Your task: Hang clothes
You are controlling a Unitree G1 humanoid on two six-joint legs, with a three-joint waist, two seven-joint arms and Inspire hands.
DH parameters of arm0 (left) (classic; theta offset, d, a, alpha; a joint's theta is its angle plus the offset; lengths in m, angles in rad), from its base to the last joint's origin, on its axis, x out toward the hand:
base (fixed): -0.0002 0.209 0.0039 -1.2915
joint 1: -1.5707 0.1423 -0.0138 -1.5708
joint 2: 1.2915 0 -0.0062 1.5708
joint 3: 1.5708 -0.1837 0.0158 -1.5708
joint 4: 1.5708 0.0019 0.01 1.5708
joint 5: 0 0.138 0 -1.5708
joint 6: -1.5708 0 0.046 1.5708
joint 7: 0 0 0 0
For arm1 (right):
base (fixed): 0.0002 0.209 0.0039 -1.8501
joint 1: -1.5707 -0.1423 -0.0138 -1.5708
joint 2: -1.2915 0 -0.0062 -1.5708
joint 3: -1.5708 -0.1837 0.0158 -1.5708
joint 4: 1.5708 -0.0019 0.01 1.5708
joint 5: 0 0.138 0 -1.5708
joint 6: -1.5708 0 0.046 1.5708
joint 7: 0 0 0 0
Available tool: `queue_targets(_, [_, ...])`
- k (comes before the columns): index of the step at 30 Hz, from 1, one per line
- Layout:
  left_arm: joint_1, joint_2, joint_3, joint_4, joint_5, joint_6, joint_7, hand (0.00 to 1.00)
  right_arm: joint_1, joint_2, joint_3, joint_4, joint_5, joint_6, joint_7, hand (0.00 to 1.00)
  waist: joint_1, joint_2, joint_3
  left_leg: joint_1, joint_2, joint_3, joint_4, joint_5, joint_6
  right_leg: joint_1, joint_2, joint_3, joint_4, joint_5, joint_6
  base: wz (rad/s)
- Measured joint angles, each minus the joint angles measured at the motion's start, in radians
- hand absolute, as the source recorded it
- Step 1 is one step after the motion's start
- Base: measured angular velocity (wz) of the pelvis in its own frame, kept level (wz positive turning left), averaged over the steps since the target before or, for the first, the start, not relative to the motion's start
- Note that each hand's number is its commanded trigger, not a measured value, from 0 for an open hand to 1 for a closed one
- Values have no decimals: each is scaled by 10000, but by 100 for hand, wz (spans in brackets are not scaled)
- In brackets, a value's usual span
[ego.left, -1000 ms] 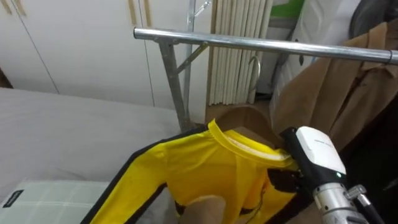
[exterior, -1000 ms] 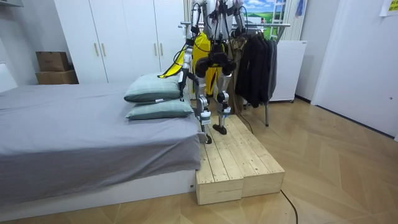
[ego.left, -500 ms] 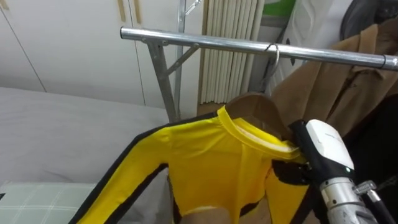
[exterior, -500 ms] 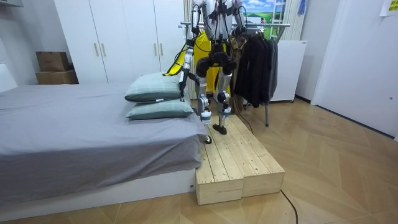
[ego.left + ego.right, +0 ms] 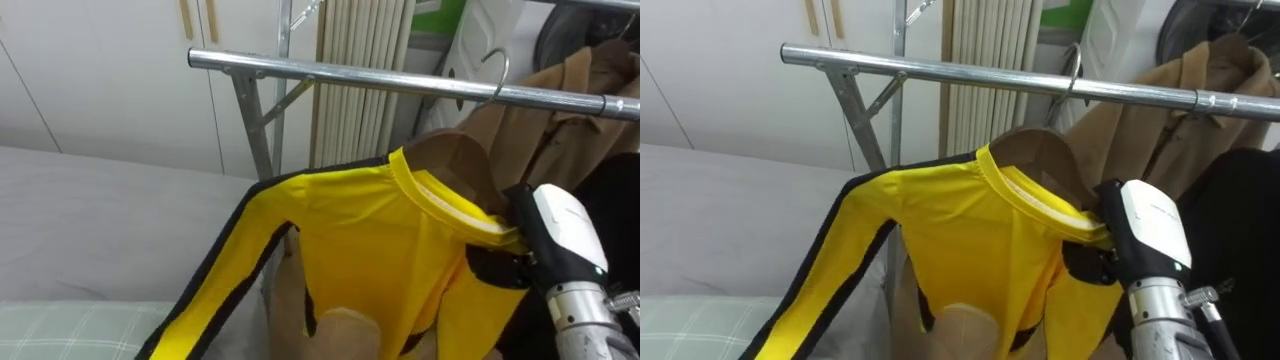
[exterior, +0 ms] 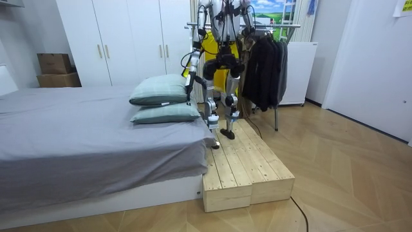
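While the robot stands on the wooden platform (image 6: 248, 167) betw. the bed (image 6: 84, 142) & the clothes rack, the yellow shirt (image 5: 390, 240) w/ black sleeve stripe fills the frame's centre, just under the rail (image 5: 330, 75). Right hand (image 5: 560, 240), lower right, fingers pinched at the collar. Hanger hook (image 5: 497, 68) crosses the rail, upper right; can't tell if it rests there. On the rack: tan coat (image 5: 560, 110), dark coats (image 6: 264, 64).
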Motion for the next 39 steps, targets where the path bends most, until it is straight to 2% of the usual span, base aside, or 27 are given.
queue_targets(4, [1, 4, 157, -61, 214, 4, 0, 0, -99, -293, -1, -51, 345, 31, 277, 100, 46, 19, -11, 32, 15, -19, 13, 1, -3, 29, -10, -92, 1, 15, -25, 0])
queue_targets(7, [1, 1, 700, -170, 613, 3, 0, 0, -99, -307, -92, -50, 549, 55, 602, 100, 55, 11, -17, -3, 34, -26, -2, 6, -17, -24, -49, -274, 2, 15, -41, 5])
queue_targets(12, [0, 2, 702, -434, 968, 3, 0, 0, -196, -312, -503, 651, 934, 80, 933, 100, 28, 15, -18, -20, 33, -363, 31, 30, -51, 50, -105, -531, -5, -45, -103, 18])
queue_targets(16, [14, 7, 699, -459, 956, 0, 0, 0, -361, -392, -568, 1053, 1183, 78, 1251, 100, 39, 17, -17, -55, -41, -671, 21, 37, -55, 110, -82, -517, -14, -27, -133, 1])
queue_targets(22, [14, 39, 705, -459, 955, -4, 0, 0, -435, -484, -568, 1318, 1215, 76, 1565, 100, 54, 15, -17, -32, -55, -877, 1, 37, -56, 153, -29, -493, -23, -35, -146, 1])
queue_targets(26, [14, 50, 699, -459, 951, -4, -1, 0, -484, -484, -567, 1784, 1247, 79, 1778, 100, 56, 8, -14, 3, -51, -909, -2, 37, -56, 201, -4, -459, -14, -61, -167, 1])
queue_targets(28, [28, 54, 695, -459, 952, -4, -1, 0, -487, -484, -566, 1842, 1247, 73, 1951, 100, 60, 4, -11, 0, -52, -911, -5, 36, -55, 203, 45, -291, -18, -80, -165, -5])
queue_targets(34, [27, 60, 683, -470, 957, -10, -1, 0, -530, -483, -565, 1847, 1244, 75, 1997, 100, 60, -20, -2, -11, -56, -933, 2, 34, -53, 168, 53, -279, 27, -85, -166, -1])
queue_targets(39, [31, 81, 695, -569, 1012, -29, -1, 0, -1344, -489, -559, 2371, 1233, 82, 2116, 100, 61, -83, 11, -148, -76, -1005, 116, 30, -46, 24, 53, -266, 146, -93, -173, -1])
